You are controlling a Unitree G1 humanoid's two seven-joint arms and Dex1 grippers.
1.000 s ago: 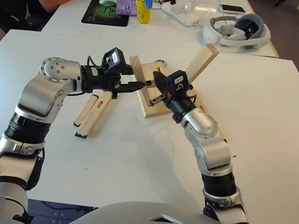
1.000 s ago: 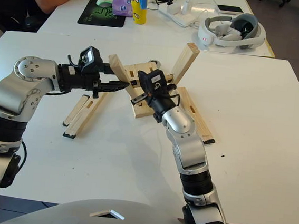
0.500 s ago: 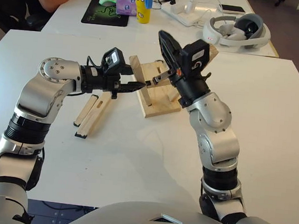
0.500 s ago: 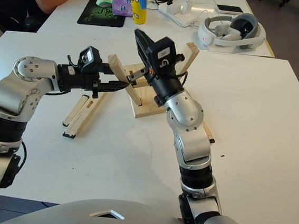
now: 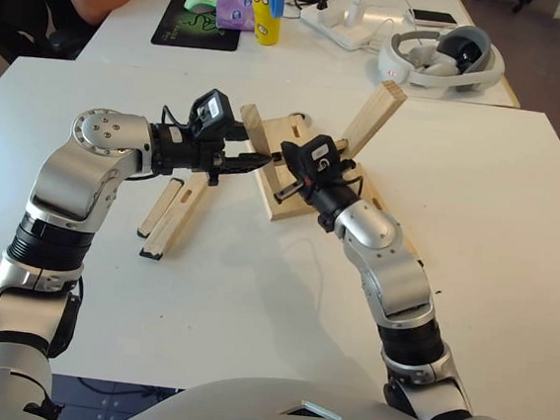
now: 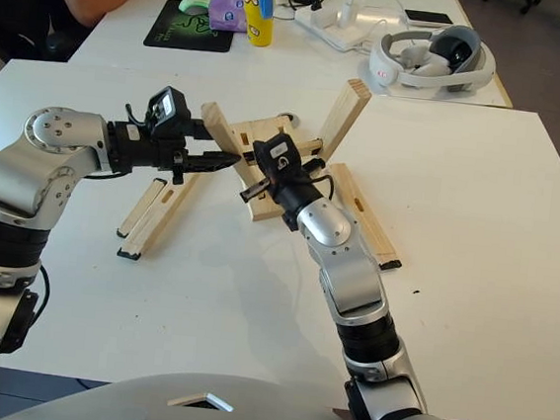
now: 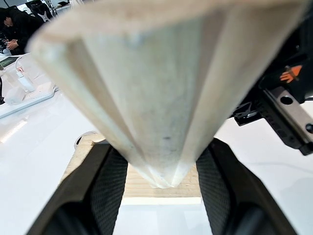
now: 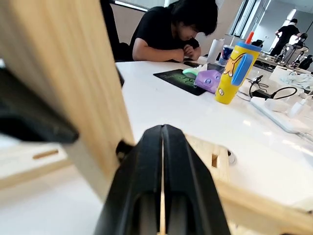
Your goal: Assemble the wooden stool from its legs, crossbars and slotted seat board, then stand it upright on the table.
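Observation:
The slotted seat board [image 5: 296, 205] lies flat at mid-table. One wooden leg [image 5: 251, 128] rises tilted from its near left corner, and my left gripper [image 5: 255, 158] is shut on it; up close the leg [image 7: 156, 98] sits between the black fingers [image 7: 110, 186]. A second leg [image 5: 380, 112] leans out from the near right corner. My right gripper [image 8: 162, 131] is shut with nothing in it, low over the board [image 8: 208, 149], its tips right beside the held leg [image 8: 73, 83]. Two slotted bars [image 5: 173, 215] lie left of the board, and more wooden pieces [image 6: 364, 218] lie on its right.
The table's right half and front are open white surface. A second table behind carries a yellow bottle [image 5: 271, 1], a headset [image 5: 444, 55], a power strip [image 5: 343, 22] and a mouse pad [image 5: 189, 21], where a seated person works.
My right arm, which was raised high above the board half a second ago, has dropped back down beside the held leg. The left arm and its leg have stayed put.

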